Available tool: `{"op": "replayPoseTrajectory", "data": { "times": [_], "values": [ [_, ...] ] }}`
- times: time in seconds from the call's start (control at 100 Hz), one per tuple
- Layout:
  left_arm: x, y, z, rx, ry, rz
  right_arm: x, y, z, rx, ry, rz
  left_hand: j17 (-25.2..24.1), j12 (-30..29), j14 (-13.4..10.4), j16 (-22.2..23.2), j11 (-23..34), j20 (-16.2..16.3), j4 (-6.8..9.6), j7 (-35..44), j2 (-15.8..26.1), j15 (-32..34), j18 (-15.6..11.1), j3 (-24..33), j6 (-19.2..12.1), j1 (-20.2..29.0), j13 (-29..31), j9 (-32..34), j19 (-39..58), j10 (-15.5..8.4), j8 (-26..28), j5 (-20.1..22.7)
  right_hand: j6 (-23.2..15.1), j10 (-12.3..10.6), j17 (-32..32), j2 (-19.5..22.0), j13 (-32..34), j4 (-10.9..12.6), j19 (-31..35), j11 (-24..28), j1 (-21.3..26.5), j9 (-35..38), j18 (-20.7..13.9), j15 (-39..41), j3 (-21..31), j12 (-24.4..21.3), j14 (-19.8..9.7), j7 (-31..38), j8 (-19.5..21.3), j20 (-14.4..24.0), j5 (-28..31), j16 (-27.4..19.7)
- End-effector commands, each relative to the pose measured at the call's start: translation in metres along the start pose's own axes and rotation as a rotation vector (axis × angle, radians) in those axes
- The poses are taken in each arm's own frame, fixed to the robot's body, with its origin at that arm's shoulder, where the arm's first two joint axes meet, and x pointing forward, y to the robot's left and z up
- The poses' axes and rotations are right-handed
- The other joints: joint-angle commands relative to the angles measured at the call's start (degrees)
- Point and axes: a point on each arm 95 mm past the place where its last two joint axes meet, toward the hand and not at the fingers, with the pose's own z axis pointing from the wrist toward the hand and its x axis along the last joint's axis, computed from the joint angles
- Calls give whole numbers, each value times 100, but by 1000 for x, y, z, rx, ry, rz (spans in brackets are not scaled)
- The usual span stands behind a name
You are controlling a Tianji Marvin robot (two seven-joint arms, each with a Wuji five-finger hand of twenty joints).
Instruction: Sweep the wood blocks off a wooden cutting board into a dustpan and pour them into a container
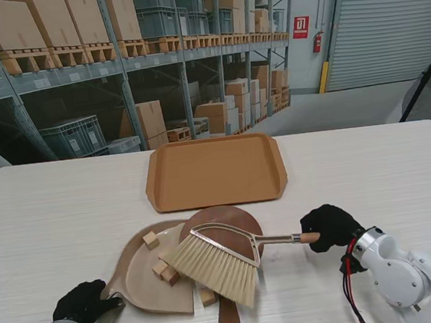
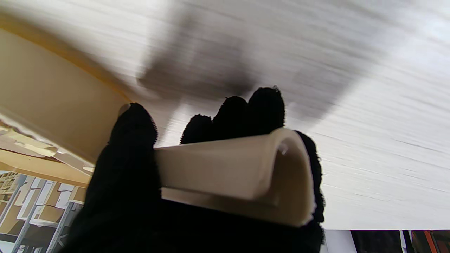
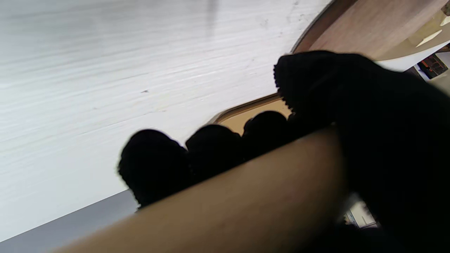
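Note:
A round brown cutting board (image 1: pixel 223 221) lies at the table's middle, its handle (image 1: pixel 229 320) pointing towards me. A beige dustpan (image 1: pixel 139 277) rests against its left side, holding three wood blocks (image 1: pixel 151 239); another block (image 1: pixel 207 296) lies on the table by the pan's near edge. My left hand (image 1: pixel 81 302) is shut on the dustpan's handle (image 2: pixel 225 177). My right hand (image 1: pixel 330 226) is shut on the wooden grip (image 3: pixel 225 207) of a brush, whose pale bristles (image 1: pixel 211 267) lie across the board and the pan's mouth.
A brown tray (image 1: pixel 215 171) sits on the table beyond the board. Warehouse shelving with boxes and crates stands past the table's far edge.

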Motion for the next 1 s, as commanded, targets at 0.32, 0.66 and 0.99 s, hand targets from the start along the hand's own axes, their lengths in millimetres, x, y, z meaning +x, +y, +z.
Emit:
{"op": "replayPoseTrajectory", "data": {
  "times": [0.32,0.66,0.99],
  "values": [
    [2,3,0,-24,3,-6,-35,-4,-21,123,3,-30,-130,89,-817,52,5361,-137,-18,357,437,117,-196,438,-428,533,394,245,89,-1475,-38,505,-1149,-221,119,610,250,391,547,531,971,450,73,302,3295,191,-315,1052,206,209,1043,266],
    [2,3,0,-23,-1,-7,-47,-6,-35,93,48,-47,-132,90,-826,57,5362,-126,-13,353,446,121,-189,423,-429,546,390,233,88,-1466,-33,507,-1249,-309,185,561,244,505,503,687,955,442,-41,377,3295,173,-441,1193,198,339,1048,339],
    [2,4,0,-23,-2,-9,-43,-9,-46,133,125,-59,-138,94,-819,57,5371,-117,-10,348,458,120,-178,409,-424,552,384,231,84,-1462,-31,498,-1329,-382,204,487,244,552,476,746,937,441,-112,396,3295,157,-513,1247,177,387,1043,372]
  ]
}}
